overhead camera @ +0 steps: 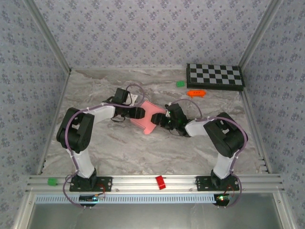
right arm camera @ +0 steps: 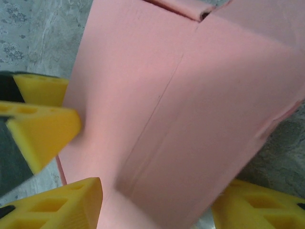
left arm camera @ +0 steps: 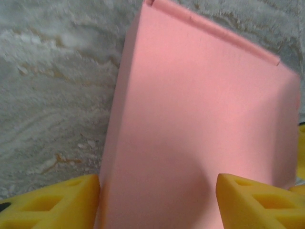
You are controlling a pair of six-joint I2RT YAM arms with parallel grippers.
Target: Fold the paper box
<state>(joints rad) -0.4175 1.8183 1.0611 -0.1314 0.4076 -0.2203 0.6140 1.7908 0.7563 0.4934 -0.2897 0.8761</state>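
The left hand (left arm camera: 158,202) has its yellow fingers set wide to either side of the paper box (left arm camera: 200,105), one against the box's side edge and the other lying over its broad face. I cannot tell whether they are pressing or only straddling. The right hand (right arm camera: 157,205) meets the same box from the opposite side, with the creased pink panel running down between its fingers. Whether it is clamped cannot be told either.

The main risk is the two hands working against each other. The card is thin, so a squeeze across an unsupported panel would likely buckle it off its score line instead of folding along it. An uneven pull could tear the seam where the tucked flap shows at the far end from the right hand. A third yellow finger (right arm camera: 43,124), probably the left hand's, sits just beside the right hand's own. Closing or twisting here could knock the fingers together. If either hand lets go early, the raised walls may spring back flat.

The box rests mid-surface (overhead camera: 119,152) between the hands. Bare marble lies on every side, with most of it toward the arm bases. Beyond the right hand, well apart, lie an orange toy (overhead camera: 196,93), a green block (overhead camera: 180,84) and a checkerboard (overhead camera: 215,76).
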